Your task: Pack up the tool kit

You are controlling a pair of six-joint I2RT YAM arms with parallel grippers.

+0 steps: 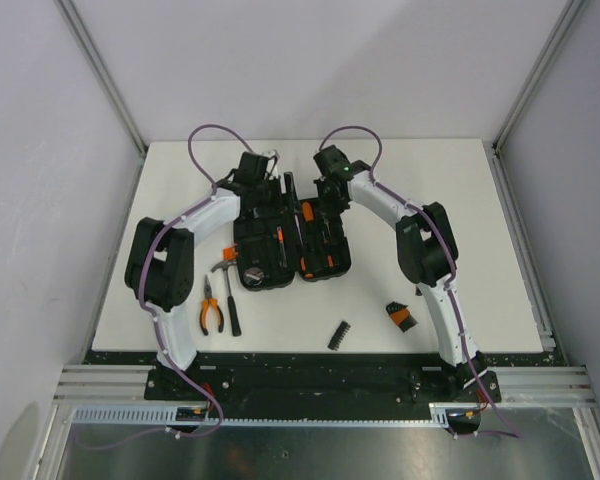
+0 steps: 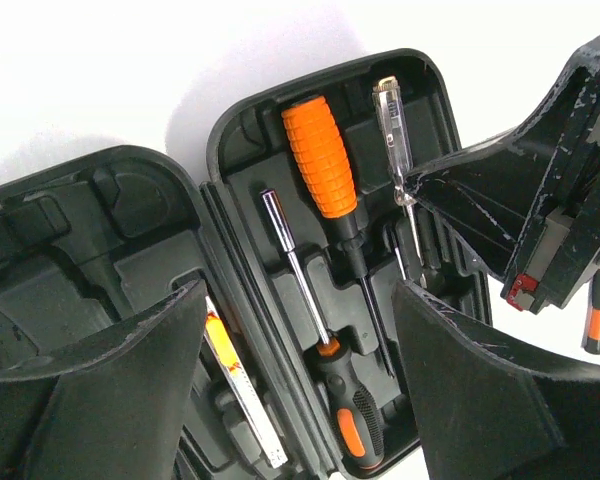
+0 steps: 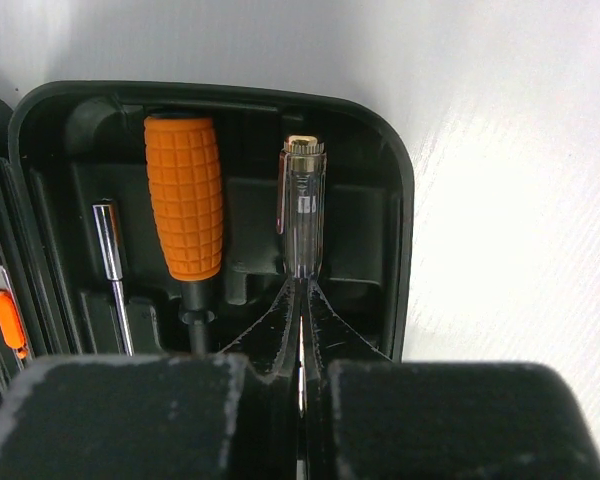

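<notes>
While the left gripper [image 2: 295, 370] just hangs wide open and empty over the tool kit [image 1: 290, 245] mid-table, the right gripper [image 3: 300, 305] is pinched shut on the thin end of the clear tester screwdriver [image 3: 302, 215]. The tester sits in the rightmost slot of the kit's right half. Its long axis runs straight up the frame from the claw, parallel to the orange-handled screwdriver [image 3: 185, 195] on its left. My guess is it only needs pressing flat, so that's the right arm's job.
</notes>
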